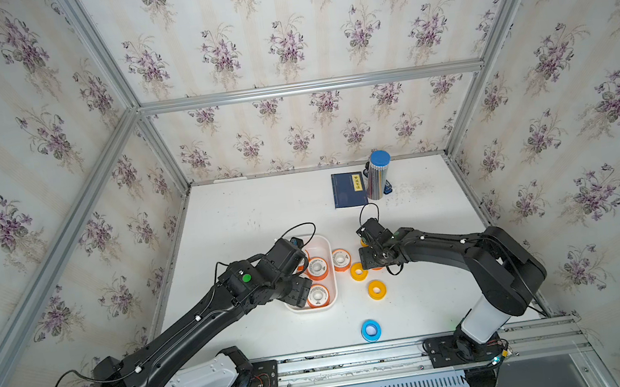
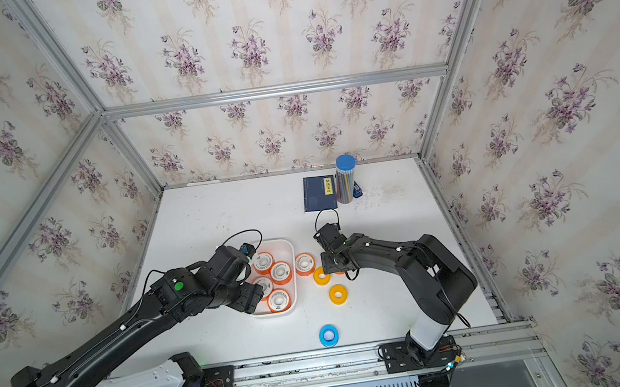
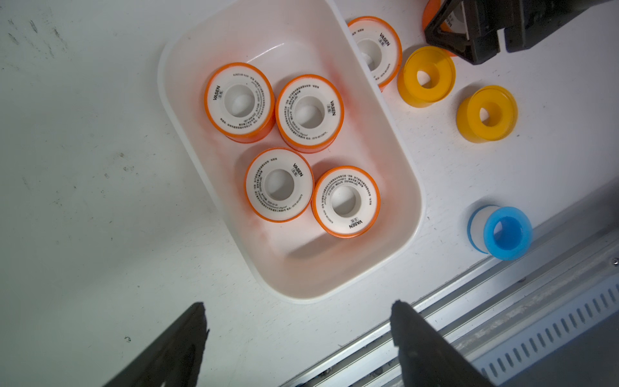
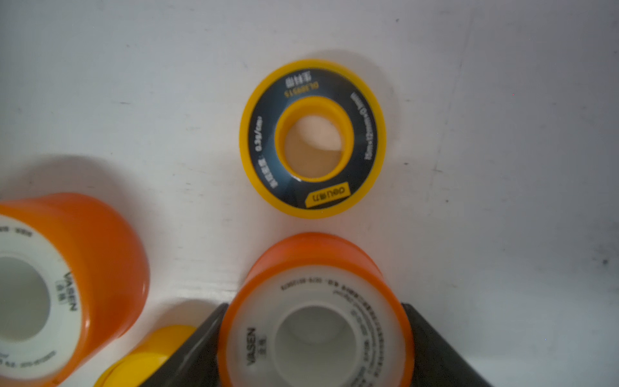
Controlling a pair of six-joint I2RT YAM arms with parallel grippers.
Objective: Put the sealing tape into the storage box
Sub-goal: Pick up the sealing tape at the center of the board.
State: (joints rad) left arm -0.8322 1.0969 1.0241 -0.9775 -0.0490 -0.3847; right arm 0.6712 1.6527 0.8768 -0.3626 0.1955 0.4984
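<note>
The storage box point(image 1: 327, 248) is a shallow white tray holding several orange sealing tape spools point(image 3: 239, 100). My left gripper point(image 3: 298, 305) hangs open and empty above the box's near end. One more orange spool point(image 1: 341, 259) lies just right of the box. Beside it are two yellow spools point(image 1: 358, 271) point(image 1: 376, 289), and a blue spool point(image 1: 370, 330) lies near the front rail. In the right wrist view my right gripper point(image 4: 315, 306) has both fingers against an orange spool point(image 4: 315, 264) standing on the table. A yellow spool with a dark label point(image 4: 365, 134) lies just beyond it.
A dark blue booklet point(image 1: 349, 189) and a tall silvery cylinder with a blue cap point(image 1: 377, 178) stand at the back right. An aluminium rail point(image 1: 361, 361) runs along the table's front edge. Papered walls with metal frame posts enclose the table.
</note>
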